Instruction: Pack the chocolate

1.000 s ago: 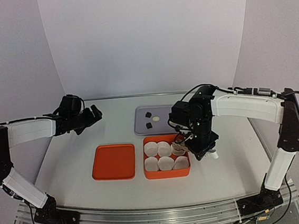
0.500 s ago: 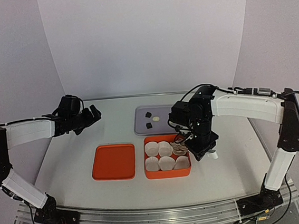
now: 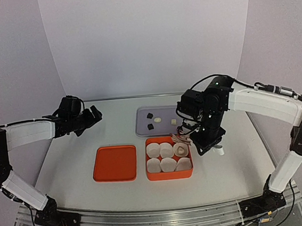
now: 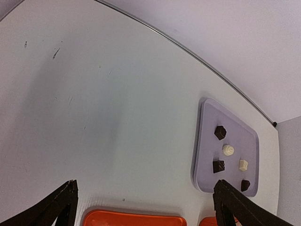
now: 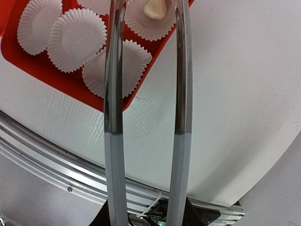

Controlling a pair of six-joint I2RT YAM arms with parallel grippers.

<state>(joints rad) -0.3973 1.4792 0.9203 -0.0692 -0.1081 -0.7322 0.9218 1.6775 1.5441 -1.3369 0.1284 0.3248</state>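
Barely begun: one cream chocolate [image 5: 155, 8] lying in a paper cup [image 5: 150, 30] of the orange box [image 3: 169, 176]; remaining chocolates [image 4: 218, 166] waiting on the lavender tray [image 4: 235, 132]. Right tool [image 3: 187, 139] slightly parted, empty; left tool [image 4: 146, 186] spread wide over the worktop [image 4: 117, 94].

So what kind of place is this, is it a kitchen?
Probably a robot test bench, not a kitchen. White-and-black robot arms, left and right, are bolted to a metal rail. Behind them is a plain white flat backdrop. The table holds an orange plastic box of white paper cups.
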